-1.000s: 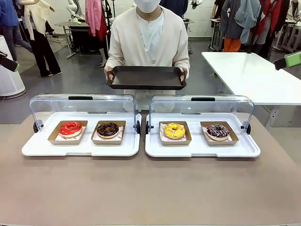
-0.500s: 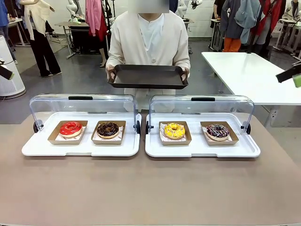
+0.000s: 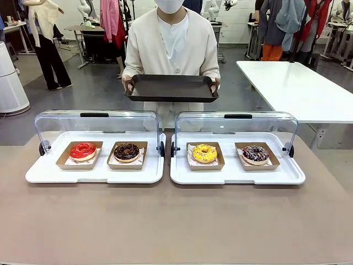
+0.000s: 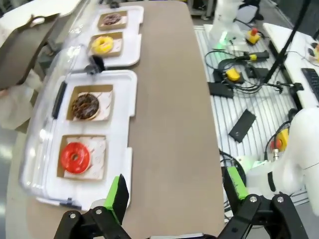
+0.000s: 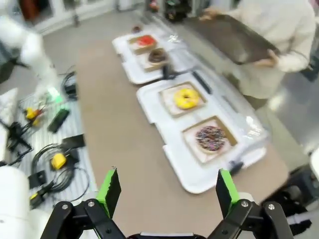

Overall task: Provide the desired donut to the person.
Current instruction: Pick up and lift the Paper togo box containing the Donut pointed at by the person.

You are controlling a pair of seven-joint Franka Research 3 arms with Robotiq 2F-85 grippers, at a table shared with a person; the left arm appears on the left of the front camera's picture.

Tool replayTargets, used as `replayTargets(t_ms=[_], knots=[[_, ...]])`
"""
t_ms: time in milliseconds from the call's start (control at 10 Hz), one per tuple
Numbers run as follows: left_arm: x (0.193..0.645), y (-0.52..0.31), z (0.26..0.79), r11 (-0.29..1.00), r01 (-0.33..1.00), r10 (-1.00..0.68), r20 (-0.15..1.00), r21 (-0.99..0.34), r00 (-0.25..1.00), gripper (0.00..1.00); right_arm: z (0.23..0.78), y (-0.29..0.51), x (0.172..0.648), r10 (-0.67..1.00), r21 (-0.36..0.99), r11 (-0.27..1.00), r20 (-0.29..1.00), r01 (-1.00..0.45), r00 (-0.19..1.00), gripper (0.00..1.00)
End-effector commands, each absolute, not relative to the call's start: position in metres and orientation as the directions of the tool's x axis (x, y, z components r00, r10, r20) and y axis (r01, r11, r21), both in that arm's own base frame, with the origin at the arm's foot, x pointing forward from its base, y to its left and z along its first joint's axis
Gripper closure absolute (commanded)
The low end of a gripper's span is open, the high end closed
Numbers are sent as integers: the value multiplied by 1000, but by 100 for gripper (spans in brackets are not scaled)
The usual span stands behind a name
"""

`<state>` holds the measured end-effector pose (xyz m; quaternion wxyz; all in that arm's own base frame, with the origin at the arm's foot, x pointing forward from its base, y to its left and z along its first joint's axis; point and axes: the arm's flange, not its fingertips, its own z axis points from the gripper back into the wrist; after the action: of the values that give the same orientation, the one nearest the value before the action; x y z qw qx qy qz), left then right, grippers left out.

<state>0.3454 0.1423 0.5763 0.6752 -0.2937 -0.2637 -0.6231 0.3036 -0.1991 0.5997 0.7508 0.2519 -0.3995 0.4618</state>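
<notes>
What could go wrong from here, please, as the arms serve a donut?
Wrong pick: the person grips the black rectangular tray with both hands, indicating neither red-glazed donut, chocolate donut, yellow donut nor sprinkled donut.
A clear plastic cover arches over each white tray's rear; the left gripper or right gripper might clip it descending.
The black tray is held up beyond the table's edge, so a donut could drop.

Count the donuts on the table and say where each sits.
4. In the left case: red donut on the left, chocolate donut on the right. In the right case: yellow donut on the left, sprinkled donut on the right. None appears hidden.
</notes>
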Motion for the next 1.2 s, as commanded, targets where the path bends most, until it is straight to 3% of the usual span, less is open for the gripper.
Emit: replayTargets(t_ms=[0, 300, 400, 500, 1100], knots=[[349, 144, 565, 146, 989, -684, 723, 0, 101, 0, 589, -192, 308, 448, -35, 531, 860, -846, 246, 0], [358, 151, 560, 212, 977, -632, 761, -12, 146, 0, 584, -185, 312, 464, -5, 499, 846, -867, 263, 0], [355, 157, 567, 166, 986, -677, 727, -1, 115, 0, 582, -174, 314, 479, 11, 467, 837, -884, 263, 0], [355, 157, 567, 166, 986, -677, 727, -1, 115, 0, 589, -196, 311, 455, -12, 518, 851, -855, 264, 0], [355, 157, 567, 166, 986, -677, 727, -1, 115, 0, 589, -196, 311, 455, -12, 518, 851, -855, 264, 0]])
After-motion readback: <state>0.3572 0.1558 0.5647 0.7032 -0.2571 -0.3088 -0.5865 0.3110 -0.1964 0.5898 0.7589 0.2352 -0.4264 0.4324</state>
